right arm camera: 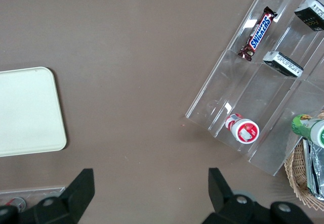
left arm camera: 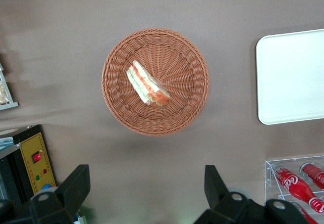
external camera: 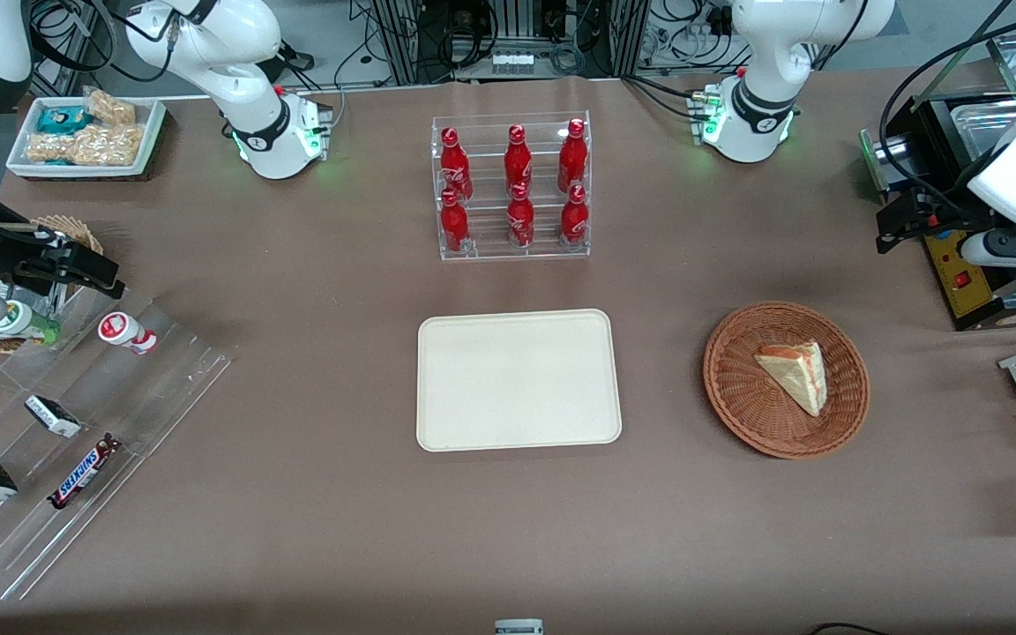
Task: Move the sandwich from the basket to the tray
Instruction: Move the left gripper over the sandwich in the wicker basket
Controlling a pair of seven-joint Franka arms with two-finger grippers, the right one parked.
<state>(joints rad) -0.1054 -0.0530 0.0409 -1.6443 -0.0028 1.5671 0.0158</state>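
Front view: sandwich (external camera: 795, 376) resting in basket (external camera: 742, 388), center-right; tray (external camera: 517, 379) bare at center. Gripper (left arm camera: 147, 193) spread wide, empty, parked high. Probably soft, light, squashable; best pinched gently across the bread faces.

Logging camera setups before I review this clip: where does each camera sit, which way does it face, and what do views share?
Front view: high in front of the table, looking down at tray, basket with sandwich; both arms show.
Left wrist view: on the working arm, facing straight down over the basket; the open end effector shows, hovering clear of the sandwich.
Right wrist view: on the parked arm, facing down at the candy shelf; its fingers show.
Shared: all three see the tray; the first two also see basket and sandwich.
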